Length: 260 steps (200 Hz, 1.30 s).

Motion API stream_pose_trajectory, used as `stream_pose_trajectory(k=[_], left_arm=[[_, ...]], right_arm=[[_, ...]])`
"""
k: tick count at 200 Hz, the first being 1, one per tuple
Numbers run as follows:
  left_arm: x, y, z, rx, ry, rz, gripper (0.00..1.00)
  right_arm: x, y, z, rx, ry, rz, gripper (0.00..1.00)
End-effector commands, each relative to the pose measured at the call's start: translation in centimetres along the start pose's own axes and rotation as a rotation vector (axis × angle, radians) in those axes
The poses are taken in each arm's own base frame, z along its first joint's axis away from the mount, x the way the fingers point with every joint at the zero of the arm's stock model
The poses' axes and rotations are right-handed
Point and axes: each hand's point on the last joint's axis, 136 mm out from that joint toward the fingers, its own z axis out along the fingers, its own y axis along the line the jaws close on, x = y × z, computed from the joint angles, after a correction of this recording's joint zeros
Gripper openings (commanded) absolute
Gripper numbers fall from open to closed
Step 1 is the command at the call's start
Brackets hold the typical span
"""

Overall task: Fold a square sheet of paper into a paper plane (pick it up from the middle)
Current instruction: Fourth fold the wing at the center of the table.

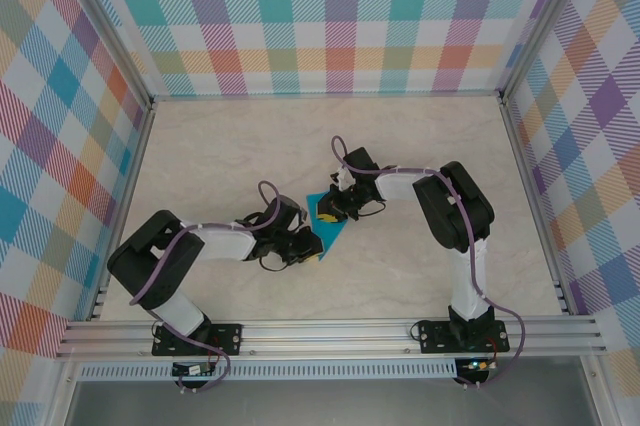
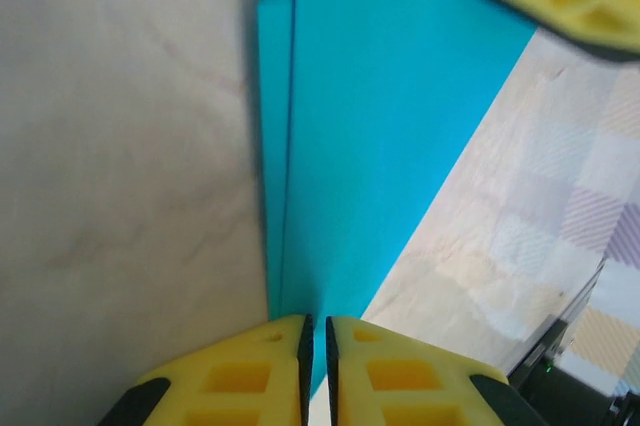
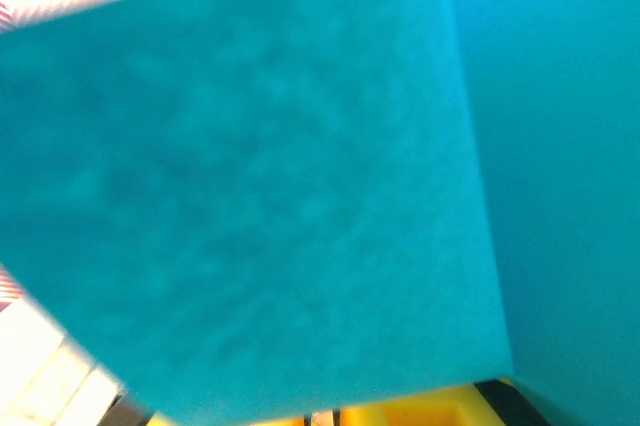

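While you check this one, count two arms, two grippers and one square sheet of paper [image 1: 334, 232], nothing else loose on the table [image 1: 230, 156]. In the top view the sheet sits at centre frame, teal, already folded into a pointed shape, with both grippers meeting over it. Your left gripper [image 1: 308, 246] comes in from the lower left and sits at the sheet's lower tip. Your right gripper [image 1: 335, 208] comes in from the right and sits on its upper part. In the left wrist view the two yellow fingers [image 2: 240, 376] at bottom centre are slightly open, with a small gap between them, and the narrow end of the sheet runs straight into that gap, but the jaws are not clamped on the paper. Two layered edges show along the sheet's left side there. One yellow finger of the right gripper is in the upper right corner, over the paper. In the right wrist view a teal flap lies blurred right up against the lens, with a sliver of yellow finger [image 3: 420, 413] at the bottom edge; you cannot tell how those jaws stand.
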Motion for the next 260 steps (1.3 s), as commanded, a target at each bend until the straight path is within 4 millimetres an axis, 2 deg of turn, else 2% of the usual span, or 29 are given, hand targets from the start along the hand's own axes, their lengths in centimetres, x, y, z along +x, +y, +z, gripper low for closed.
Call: stream_pose_trajectory(k=[1, 31, 67, 94, 115, 158, 188, 212, 236, 260], left_arm=[[3.9, 2.7, -0.8, -0.096, 0.14, -0.001, 0.15], [3.5, 1.1, -1.8, -0.049, 0.109, 0.028, 0.15], [1.1, -1.3, -4.1, -0.015, -0.042, 0.023, 0.16], [-0.6, -3.1, -4.7, 0.039, -0.131, 0.0, 0.17], [-1.6, -4.3, -4.4, 0.088, -0.164, -0.016, 0.18], [-3.4, -5.1, -2.2, 0.118, -0.183, -0.037, 0.18], [-4.0, -4.6, -0.7, 0.112, -0.18, -0.067, 0.18], [-3.7, -4.2, 0.6, 0.102, -0.144, -0.075, 0.18], [-2.5, -1.8, 1.5, 0.027, -0.104, -0.105, 0.18], [-0.3, 1.0, 2.0, -0.054, -0.036, -0.126, 0.18]], right_arm=[[3.6, -11.4, 2.9, 0.324, 0.068, 0.183, 0.15], [3.8, -11.5, 2.9, 0.323, 0.071, 0.189, 0.16], [4.1, -11.6, 3.0, 0.306, 0.063, 0.211, 0.16], [4.5, -11.5, 3.1, 0.294, 0.053, 0.224, 0.16], [4.7, -11.6, 3.2, 0.297, 0.051, 0.226, 0.16], [4.8, -11.7, 3.3, 0.305, 0.057, 0.221, 0.16], [4.7, -11.6, 3.3, 0.305, 0.06, 0.218, 0.16], [4.7, -11.6, 3.3, 0.309, 0.061, 0.219, 0.16], [4.5, -11.5, 3.2, 0.313, 0.062, 0.215, 0.16], [4.5, -11.6, 3.2, 0.319, 0.062, 0.216, 0.16]])
